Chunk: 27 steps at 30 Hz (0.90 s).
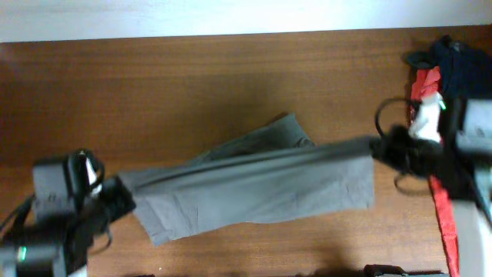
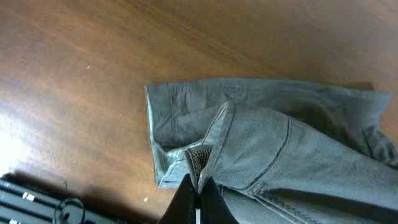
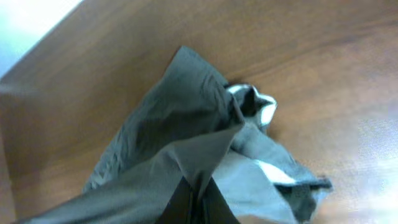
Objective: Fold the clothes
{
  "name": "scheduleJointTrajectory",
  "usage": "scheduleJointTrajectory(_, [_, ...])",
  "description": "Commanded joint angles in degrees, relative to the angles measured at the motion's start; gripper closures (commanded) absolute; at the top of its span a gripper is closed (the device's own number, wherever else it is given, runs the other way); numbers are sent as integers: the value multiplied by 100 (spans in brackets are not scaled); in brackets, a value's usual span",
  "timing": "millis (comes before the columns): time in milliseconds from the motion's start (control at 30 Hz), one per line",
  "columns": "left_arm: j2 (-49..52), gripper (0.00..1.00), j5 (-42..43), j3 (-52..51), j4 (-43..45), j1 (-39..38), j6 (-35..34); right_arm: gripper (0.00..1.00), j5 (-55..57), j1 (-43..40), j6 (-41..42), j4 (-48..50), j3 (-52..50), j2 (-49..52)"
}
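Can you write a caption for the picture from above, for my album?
The left gripper and right gripper pinch opposite ends of the grey-olive shorts stretched over a wooden table.

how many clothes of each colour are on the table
grey-olive shorts: 1
red garment: 1
navy-blue heap: at least 1, pieces cannot be told apart
total: at least 3
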Motion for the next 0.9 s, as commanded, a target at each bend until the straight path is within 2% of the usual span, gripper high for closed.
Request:
scheduleJointTrajectory(0, [621,100,-1606,31,138,120,72,96,1025,-144,-96,487,70,754])
scheduleJointTrajectory(233, [2201,100,-1731,31,664,120,72,96,164,140,-350,1862,70,2417])
scheduleJointTrajectory(500, [3624,98,-2203,31,1556,122,70,95,129,431,-332,3213,70,3803])
scheduleJointTrajectory(533, [3735,88,-2291,31,1620,122,70,84,129,435,-332,3353,72,3888])
scheduleJointTrajectory(567, [3840,67,-2426,31,1670,131,70,69,136,433,-339,3469,72,3956])
scheduleJointTrajectory(600, [3919,44,-2538,33,1700,151,68,63,160,411,-356,3552,72,3989])
scheduleJointTrajectory(633, [3950,28,-2559,33,1714,179,70,59,186,387,-396,3609,72,4000])
scheduleJointTrajectory(667, [3954,18,-2546,33,1711,225,66,56,181,348,-487,3644,72,3998])
scheduleJointTrajectory(733, [3912,5,-2520,70,1635,319,66,47,160,219,-566,3633,79,3943])
scheduleJointTrajectory(767, [3884,1,-2463,107,1569,361,63,47,120,155,-599,3591,79,3901])
scheduleJointTrajectory(867, [3746,1,-2087,197,1434,413,70,47,-306,-28,-835,3311,79,3742])
